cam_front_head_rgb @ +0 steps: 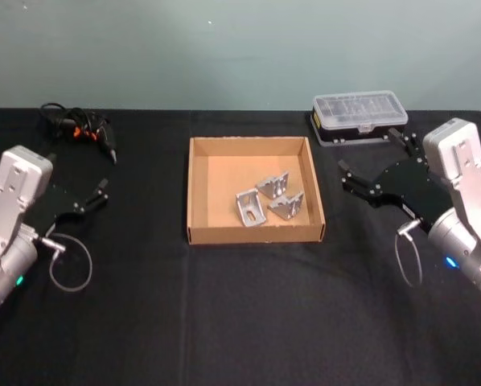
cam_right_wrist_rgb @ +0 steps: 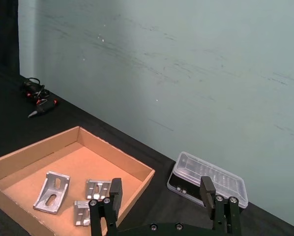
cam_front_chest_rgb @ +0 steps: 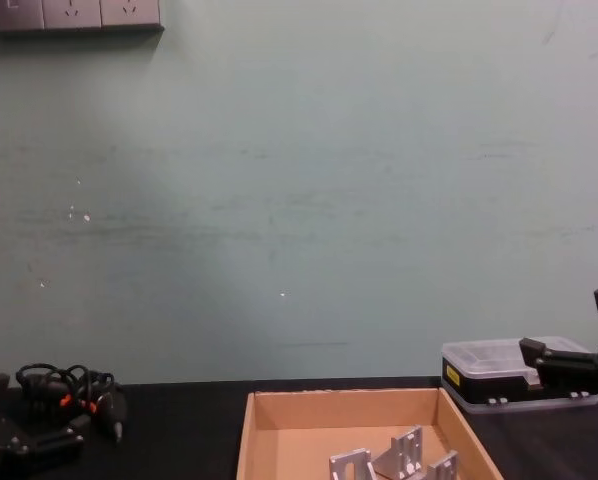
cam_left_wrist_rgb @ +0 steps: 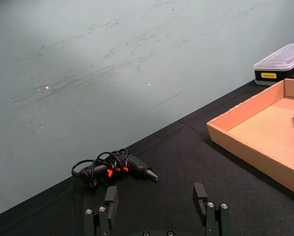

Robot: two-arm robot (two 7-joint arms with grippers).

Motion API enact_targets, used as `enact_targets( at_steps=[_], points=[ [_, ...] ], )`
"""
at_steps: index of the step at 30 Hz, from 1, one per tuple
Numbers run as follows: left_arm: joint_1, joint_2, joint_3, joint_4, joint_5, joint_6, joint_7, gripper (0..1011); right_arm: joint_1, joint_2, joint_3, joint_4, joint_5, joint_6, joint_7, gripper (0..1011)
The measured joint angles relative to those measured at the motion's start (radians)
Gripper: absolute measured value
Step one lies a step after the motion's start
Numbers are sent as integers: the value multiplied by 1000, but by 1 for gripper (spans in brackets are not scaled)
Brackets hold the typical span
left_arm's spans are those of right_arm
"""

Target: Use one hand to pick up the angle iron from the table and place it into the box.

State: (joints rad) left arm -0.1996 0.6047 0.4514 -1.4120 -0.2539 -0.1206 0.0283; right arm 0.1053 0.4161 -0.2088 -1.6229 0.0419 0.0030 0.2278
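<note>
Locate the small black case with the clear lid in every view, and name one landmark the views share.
Head view: the black case lies behind the box's far right corner.
Left wrist view: case at the right edge, beyond the box.
Right wrist view: case beyond the right gripper.
Chest view: case low right.
Shared landmark: the box, in all four.

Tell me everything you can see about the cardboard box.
The cardboard box is a wide, shallow tan tray with low walls and no lid. It sits flat on the black table, midway between the two arms. Three silver metal brackets lie close together on its floor, toward the right. No gripper touches it.
</note>
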Motion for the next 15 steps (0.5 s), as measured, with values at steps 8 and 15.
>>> enact_targets(
  at_steps=[8, 15],
  points=[
    [0, 0, 0, 0, 0, 0, 0, 1000, 6, -1, -5, 3, 0, 4, 1, 1004],
    [0, 0, 0, 0, 0, 0, 0, 1000, 8, -1, -7, 4, 0, 6, 2, 1004]
  ],
)
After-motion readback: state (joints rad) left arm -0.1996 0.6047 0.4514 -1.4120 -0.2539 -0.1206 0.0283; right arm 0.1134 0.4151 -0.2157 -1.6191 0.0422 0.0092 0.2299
